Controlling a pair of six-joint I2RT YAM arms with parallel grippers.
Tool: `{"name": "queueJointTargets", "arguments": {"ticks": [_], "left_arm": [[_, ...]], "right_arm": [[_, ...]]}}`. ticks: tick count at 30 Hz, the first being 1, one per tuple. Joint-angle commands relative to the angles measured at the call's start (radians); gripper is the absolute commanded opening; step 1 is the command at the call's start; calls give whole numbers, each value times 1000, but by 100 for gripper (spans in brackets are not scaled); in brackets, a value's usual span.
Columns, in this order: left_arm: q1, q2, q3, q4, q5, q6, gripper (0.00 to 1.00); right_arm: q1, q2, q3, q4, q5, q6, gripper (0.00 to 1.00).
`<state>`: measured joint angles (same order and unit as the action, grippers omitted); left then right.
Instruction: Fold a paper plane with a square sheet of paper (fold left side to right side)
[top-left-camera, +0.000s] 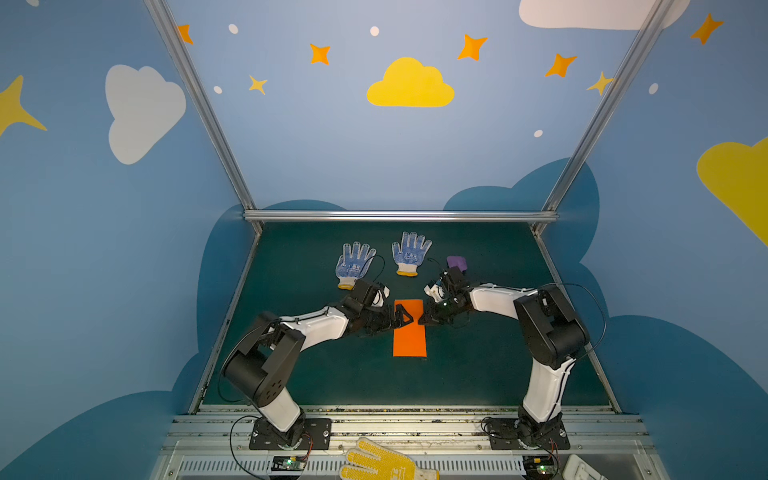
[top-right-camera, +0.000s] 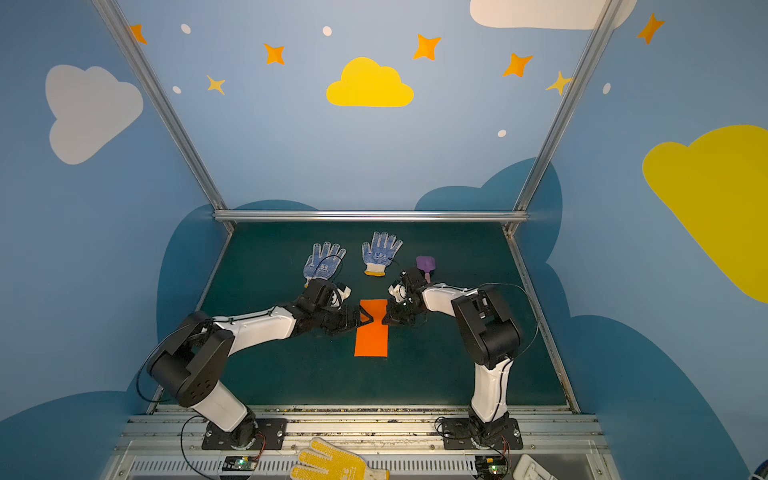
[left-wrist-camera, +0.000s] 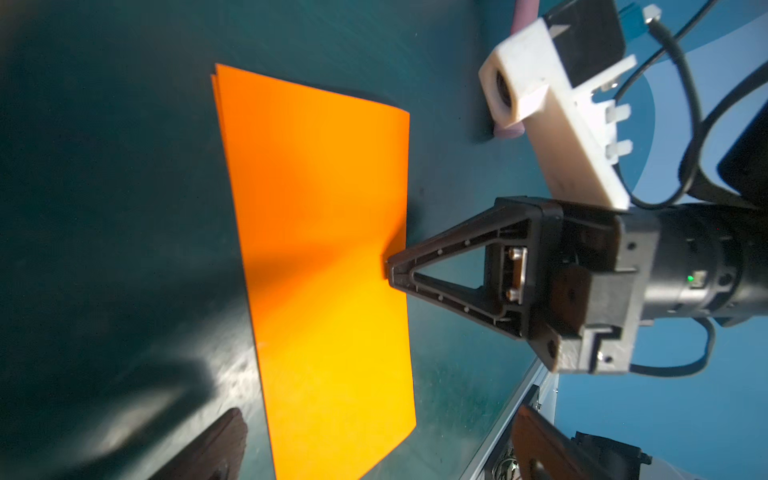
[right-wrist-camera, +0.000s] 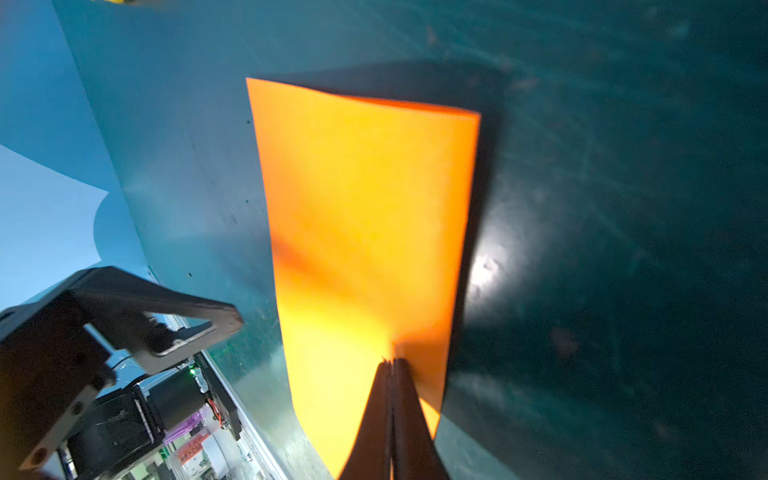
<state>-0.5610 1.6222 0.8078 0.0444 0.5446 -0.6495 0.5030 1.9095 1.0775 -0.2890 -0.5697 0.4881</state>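
The thin bright orange sheet of paper (top-left-camera: 409, 332) lies near the middle of the dark green table (top-left-camera: 478, 365), doubled over into a narrow rectangle whose long sides run from front to back. In the left wrist view its two layers (left-wrist-camera: 324, 249) show slightly offset at one corner.

The left claw (top-left-camera: 404, 316) is released, its jaws spread wide over the paper's left edge toward the far end. The pictures do not show whether it touches the sheet.

The right claw (left-wrist-camera: 390, 270) is clenched, its black fingertips pressed together right at the paper's right long edge. In the right wrist view the tips (right-wrist-camera: 390, 363) meet the paper (right-wrist-camera: 365, 208) where it wrinkles a little. I cannot tell whether paper is caught between them.

Behind the paper lie two white work gloves with blue dots (top-left-camera: 355, 264) (top-left-camera: 411, 253), flat with fingers pointing to the back wall. A purple toy shovel (top-left-camera: 456, 262) sits just behind the right arm's wrist. A yellow dotted glove (top-left-camera: 382, 461) rests on the metal rail at the front, off the table.
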Motion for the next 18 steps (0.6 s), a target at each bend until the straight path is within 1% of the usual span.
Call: {"name": "queueJointTargets", "arguments": {"ticks": [1, 6, 18], "left_arm": [[3, -25, -13, -69, -50, 10, 100], [-2, -34, -17, -86, -56, 0, 100], [-9, -37, -18, -86, -79, -19, 100]], "right_arm": [[5, -51, 27, -63, -22, -36, 0], [30, -109, 19, -81, -24, -35, 0], [78, -199, -151, -20, 13, 29, 0]]}}
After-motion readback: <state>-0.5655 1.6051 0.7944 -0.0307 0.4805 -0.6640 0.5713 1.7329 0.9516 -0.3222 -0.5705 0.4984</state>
